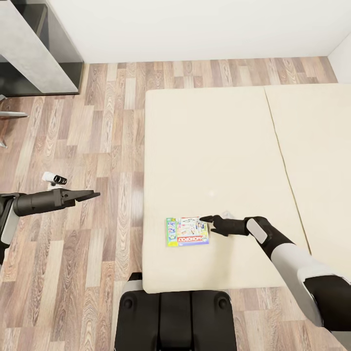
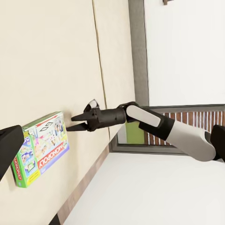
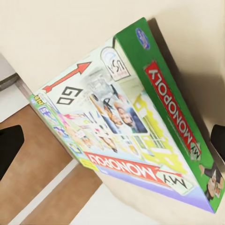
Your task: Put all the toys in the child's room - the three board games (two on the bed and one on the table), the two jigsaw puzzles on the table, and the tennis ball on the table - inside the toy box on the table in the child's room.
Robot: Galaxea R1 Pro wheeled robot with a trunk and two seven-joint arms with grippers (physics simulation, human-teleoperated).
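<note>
Black grippers, grey-white forearm shells, dark base

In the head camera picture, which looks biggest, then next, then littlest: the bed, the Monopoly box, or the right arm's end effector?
1. Bed, by far the biggest.
2. Monopoly box.
3. Right end effector, the littlest; it sits above the bed, a bit nearer the camera, so it may look slightly bigger than it is.

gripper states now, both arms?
Left gripper: over the floor, nothing in it; open.
Right gripper: open, at the board game on the bed, not gripping it.
</note>
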